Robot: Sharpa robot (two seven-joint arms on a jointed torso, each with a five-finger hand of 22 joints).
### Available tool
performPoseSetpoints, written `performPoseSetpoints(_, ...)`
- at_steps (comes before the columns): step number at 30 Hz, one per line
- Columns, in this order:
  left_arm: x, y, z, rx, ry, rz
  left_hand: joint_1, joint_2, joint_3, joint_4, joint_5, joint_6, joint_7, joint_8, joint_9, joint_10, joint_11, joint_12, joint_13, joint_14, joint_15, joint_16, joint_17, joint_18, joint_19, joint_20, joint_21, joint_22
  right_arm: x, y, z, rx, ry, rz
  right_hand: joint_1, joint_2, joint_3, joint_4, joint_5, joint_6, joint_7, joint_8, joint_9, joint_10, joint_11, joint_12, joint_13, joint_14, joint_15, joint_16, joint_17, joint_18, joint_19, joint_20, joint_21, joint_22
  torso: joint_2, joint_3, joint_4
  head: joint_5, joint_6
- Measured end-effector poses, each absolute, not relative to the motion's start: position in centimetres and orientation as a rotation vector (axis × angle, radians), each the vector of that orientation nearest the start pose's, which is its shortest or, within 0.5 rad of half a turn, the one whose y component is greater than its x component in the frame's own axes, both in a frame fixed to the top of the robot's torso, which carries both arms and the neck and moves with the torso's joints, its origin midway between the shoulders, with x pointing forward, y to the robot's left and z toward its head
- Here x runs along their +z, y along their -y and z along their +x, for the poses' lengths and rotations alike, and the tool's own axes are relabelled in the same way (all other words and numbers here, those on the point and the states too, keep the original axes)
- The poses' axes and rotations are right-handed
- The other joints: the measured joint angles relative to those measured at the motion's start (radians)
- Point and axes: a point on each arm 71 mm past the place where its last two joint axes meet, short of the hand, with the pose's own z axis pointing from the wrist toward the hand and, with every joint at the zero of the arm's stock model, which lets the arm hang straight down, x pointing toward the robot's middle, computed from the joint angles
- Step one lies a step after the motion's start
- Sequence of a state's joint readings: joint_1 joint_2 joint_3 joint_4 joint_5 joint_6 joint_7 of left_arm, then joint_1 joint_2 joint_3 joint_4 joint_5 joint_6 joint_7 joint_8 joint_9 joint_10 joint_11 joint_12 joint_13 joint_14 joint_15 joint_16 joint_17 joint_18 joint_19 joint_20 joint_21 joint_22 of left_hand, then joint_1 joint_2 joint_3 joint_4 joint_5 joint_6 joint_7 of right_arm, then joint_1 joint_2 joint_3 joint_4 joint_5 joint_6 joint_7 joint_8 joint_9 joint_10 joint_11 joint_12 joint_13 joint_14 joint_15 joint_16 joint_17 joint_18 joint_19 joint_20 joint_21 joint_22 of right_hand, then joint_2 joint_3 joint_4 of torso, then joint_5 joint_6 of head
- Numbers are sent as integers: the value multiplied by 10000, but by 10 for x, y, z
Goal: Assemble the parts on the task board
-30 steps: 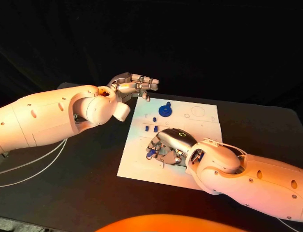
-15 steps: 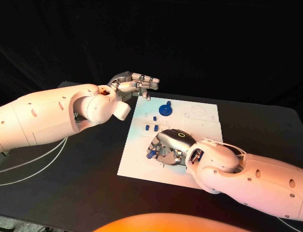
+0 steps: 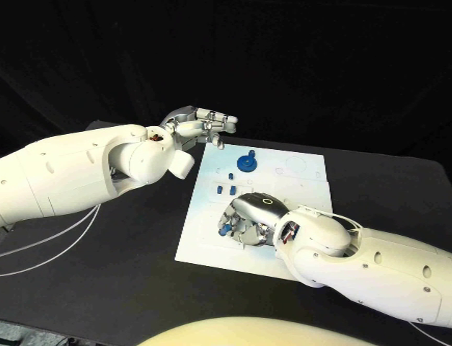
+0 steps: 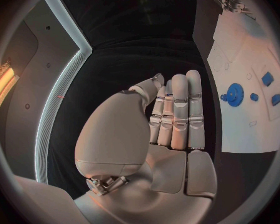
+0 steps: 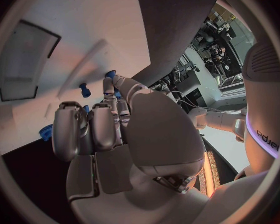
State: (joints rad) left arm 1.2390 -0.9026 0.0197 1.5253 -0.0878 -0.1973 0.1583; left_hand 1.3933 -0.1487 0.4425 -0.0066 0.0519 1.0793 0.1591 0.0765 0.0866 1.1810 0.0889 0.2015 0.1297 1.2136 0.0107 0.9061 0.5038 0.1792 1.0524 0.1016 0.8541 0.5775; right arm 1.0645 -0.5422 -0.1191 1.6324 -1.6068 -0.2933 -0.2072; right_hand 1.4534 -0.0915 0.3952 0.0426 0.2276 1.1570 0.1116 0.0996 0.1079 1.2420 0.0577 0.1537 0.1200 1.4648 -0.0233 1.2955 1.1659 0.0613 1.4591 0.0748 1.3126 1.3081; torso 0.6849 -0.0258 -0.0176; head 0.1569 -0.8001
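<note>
The black table [image 3: 112,288] carries the white task board [image 3: 210,245] at its middle. The right hand [image 3: 249,218] hovers palm-down over the board's near half, fingers curled over a small blue part [image 3: 223,231] at their tips; whether it actually grips that part I cannot tell. The left hand [image 3: 197,125] hovers above the board's far left corner, fingers straight and close together, holding nothing. A blue gear [image 3: 246,163] sits on the far half, with small blue pegs [image 3: 223,189] just nearer
</note>
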Motion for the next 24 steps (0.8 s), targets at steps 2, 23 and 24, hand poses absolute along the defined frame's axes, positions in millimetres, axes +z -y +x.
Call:
performPoseSetpoints(2, -150, -231, 499, -14886, -15982, -10871, 0, 0, 0, 0, 0, 0, 0, 0, 0, 0, 0, 0, 0, 0, 0, 0, 0, 1, 0, 0, 0, 0, -247, 24, 388, 9324, -17608, -4386, -25, 3, 0, 0, -53, -1, 1, -2, 3, 3, 3, -26, 0, 0, 0, 0, 0, 1, 0, 0, 0, 0, 0, 0, 0, -5, -1)
performPoseSetpoints(23, -151, -232, 499, -14864, -15991, -10886, 0, 0, -29, -29, 0, 0, 0, 0, -12, 0, 0, 0, 13, -35, 35, -39, -18, 2, 0, 0, -35, -22, -245, 31, 384, 9033, -17466, -4042, -1346, -854, -955, 410, -68, -2433, 237, -366, -347, -517, 89, -217, 98, -2, 109, -559, -865, 1, -145, 144, -446, -3, -9, 4, 2, -23, 43)
performPoseSetpoints(24, -151, -232, 499, -14858, -15991, -10889, 0, 0, -29, -29, 0, 0, 0, 0, -12, 0, 0, 0, 12, -35, 35, -39, -18, 1, 0, 0, -35, -22, -244, 32, 383, 9072, -17402, -3978, -1347, -855, -1060, 422, -69, -2498, 220, -366, -360, -541, 65, -191, 123, -2, 109, -661, -997, 0, -145, 144, -446, -3, -9, 4, 0, -19, 47)
